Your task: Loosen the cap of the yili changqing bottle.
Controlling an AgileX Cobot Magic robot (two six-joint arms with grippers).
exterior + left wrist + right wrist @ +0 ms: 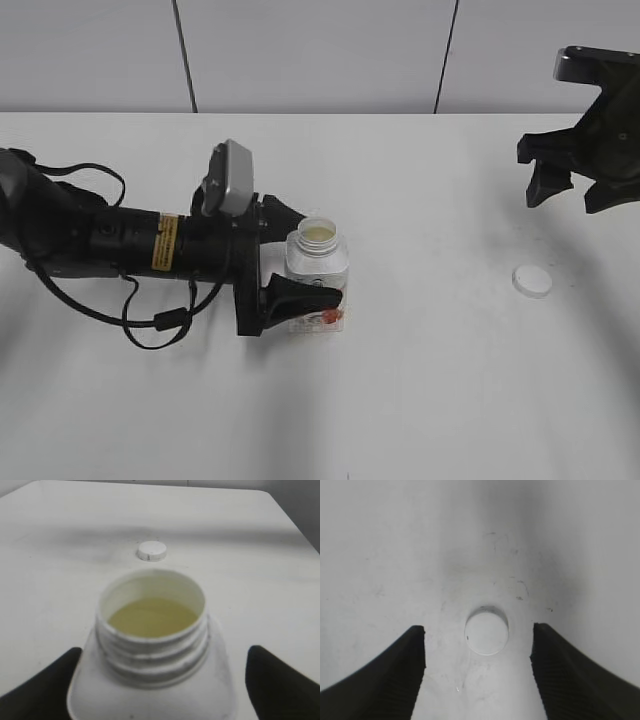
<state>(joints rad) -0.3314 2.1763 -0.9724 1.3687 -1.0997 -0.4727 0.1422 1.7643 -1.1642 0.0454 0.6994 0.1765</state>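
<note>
The yili changqing bottle (318,265) stands upright near the table's middle, uncapped, with pale yellow liquid showing in its open threaded neck (152,615). My left gripper (308,256) reaches in from the left, with one black finger on each side of the bottle's body (160,685), shut on it. The cap (531,280) lies flat on the table to the right, apart from the bottle; it also shows in the left wrist view (151,550). My right gripper (565,197) hangs open and empty above the cap, which lies between its fingers in the right wrist view (486,631).
The white table (420,400) has faint scuff marks (512,587). A grey panelled wall (310,50) runs behind the table's far edge. The left arm's black cables (150,320) loop over the table at the left.
</note>
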